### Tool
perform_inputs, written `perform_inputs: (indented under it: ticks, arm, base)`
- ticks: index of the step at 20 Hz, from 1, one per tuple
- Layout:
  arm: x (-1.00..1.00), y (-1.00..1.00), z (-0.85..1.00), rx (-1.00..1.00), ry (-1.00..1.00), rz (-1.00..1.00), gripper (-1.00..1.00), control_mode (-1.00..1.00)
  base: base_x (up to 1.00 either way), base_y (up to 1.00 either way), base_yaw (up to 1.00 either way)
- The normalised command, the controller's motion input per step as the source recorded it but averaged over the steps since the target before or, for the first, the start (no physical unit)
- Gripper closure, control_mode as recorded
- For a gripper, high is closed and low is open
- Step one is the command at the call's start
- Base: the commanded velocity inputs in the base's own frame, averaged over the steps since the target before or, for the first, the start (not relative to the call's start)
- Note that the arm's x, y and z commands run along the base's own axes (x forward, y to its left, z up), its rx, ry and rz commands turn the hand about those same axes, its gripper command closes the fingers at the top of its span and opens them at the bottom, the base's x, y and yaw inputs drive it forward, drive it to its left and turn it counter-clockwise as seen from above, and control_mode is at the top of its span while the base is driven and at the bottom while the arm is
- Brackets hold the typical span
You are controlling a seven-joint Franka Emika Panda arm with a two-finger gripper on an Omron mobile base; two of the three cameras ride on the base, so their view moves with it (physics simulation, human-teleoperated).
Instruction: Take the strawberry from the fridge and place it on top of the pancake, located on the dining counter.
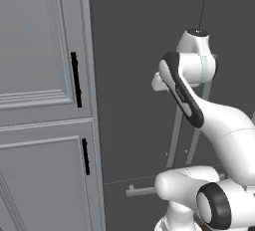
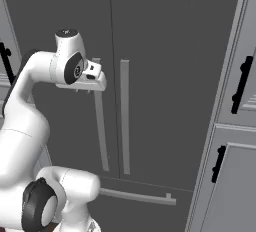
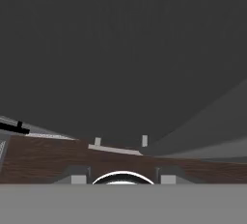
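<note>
Two long vertical bar handles [image 2: 113,116] front the shut fridge [image 2: 165,51], with one horizontal handle [image 2: 137,196] below, near the open, empty tool [image 2: 91,82].

The white arm [image 1: 219,120] rises from its base, bends at a dark-jointed elbow and reaches up and forward, the forearm folding back to a raised wrist [image 2: 70,66]. From the wrist the hand turns to point downward. The end effector [image 2: 97,78] sits at about the wrist's height, its body short and pale in the right base view. Its fingers [image 3: 79,178] are spread wide apart, holding nothing.
</note>
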Motion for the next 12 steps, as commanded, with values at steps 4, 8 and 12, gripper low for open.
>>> perform_inputs:
  ticks: [4, 8, 12]
  arm:
    - [0.00, 0.00, 0.00, 0.00, 0.00, 0.00, -1.00, 1.00]
    - [0.00, 0.00, 0.00, 0.00, 0.00, 0.00, -1.00, 1.00]
    - [0.00, 0.00, 0.00, 0.00, 0.00, 0.00, -1.00, 1.00]
  base:
    - [-0.16, 0.00, 0.00]
    - [-0.53, 0.00, 0.00]
    - [-0.68, -0.02, 0.00]
